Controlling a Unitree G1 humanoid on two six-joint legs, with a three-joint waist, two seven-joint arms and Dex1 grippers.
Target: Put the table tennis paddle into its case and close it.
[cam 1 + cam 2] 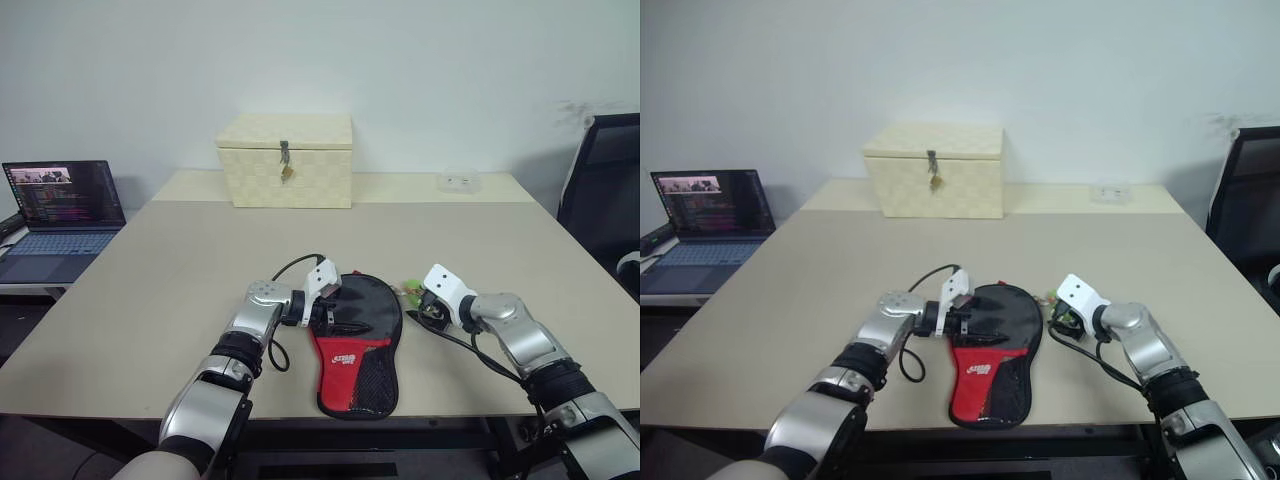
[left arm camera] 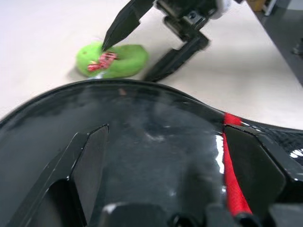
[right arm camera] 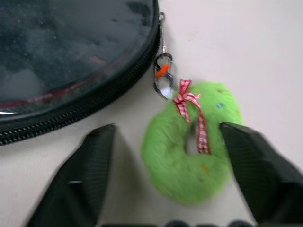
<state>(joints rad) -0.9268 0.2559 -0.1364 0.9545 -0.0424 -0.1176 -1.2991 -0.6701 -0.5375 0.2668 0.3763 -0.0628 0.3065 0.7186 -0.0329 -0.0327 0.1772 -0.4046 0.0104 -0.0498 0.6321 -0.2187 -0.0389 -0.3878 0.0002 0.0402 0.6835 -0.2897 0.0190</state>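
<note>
The case point(image 1: 356, 345), black with a red logo panel and a mesh pocket, lies flat near the table's front edge, its zip point(image 3: 94, 97) running round the rim. The table tennis paddle is hidden. My left gripper point(image 1: 328, 306) is at the case's left side, open, its fingers point(image 2: 78, 165) spread over the glossy black face. A fuzzy green tag point(image 3: 191, 151) hangs on a metal clip point(image 3: 163, 78) at the case's right rim. My right gripper point(image 3: 166, 132) is open with one finger on each side of that tag, not touching it.
A cream woven box point(image 1: 286, 160) with a metal latch stands at the back of the table point(image 1: 180, 270). A small clear object point(image 1: 458, 181) lies at the back right. An open laptop point(image 1: 60, 215) sits on a lower surface to the left, a black chair point(image 1: 605, 190) to the right.
</note>
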